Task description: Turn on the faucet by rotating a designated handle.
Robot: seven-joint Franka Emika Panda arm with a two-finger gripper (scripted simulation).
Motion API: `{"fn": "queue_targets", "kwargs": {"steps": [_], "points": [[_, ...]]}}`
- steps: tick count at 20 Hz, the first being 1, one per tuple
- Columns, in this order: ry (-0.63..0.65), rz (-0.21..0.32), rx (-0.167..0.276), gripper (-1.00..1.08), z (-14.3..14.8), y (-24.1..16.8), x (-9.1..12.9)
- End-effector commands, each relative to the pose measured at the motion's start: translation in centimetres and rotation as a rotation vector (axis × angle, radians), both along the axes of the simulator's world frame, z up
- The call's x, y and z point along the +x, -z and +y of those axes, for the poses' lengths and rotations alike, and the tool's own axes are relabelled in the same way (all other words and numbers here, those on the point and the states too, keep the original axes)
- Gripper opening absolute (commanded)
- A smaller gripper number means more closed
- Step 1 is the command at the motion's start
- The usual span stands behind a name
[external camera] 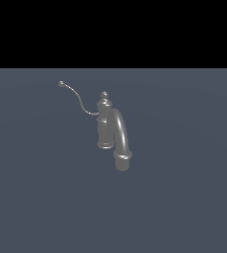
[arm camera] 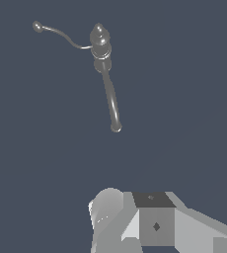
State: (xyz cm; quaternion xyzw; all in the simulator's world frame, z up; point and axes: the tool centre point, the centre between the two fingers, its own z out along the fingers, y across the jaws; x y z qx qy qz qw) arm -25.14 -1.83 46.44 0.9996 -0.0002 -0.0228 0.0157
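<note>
Claw [arm camera: 155, 222] state: cannot tell, fingertips out of view. Faucet [external camera: 110, 128] sits well ahead of claw, untouched; handle [external camera: 78, 99] out to the left of the post. Risk: approach strikes spout [external camera: 121, 136] first, or slips off the thin lever.

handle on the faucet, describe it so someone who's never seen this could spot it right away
On the bare grey floor stands one small metallic faucet. From its upright knob-topped post, a thin wire-like lever runs out toward the exterior view's left. That is the handle: S-curved, ending in a small ball tip, far slimmer than the thick arched spout on the other side.
</note>
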Motion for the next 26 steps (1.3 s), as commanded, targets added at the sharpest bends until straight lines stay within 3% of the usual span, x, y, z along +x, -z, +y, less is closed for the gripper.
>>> {"fn": "queue_targets", "kwargs": {"steps": [1, 11, 18, 26], "points": [[0.0, 0.0, 0.0, -1.0, 0.0, 0.0, 0.0], [0.009, 0.025, 0.051, -1.0, 0.0, 0.6, 0.3], [0.027, 0.022, 0.047, -1.0, 0.1, 0.6, 0.8], [0.11, 0.018, 0.042, -1.0, 0.6, 1.0, 2.9]]}}
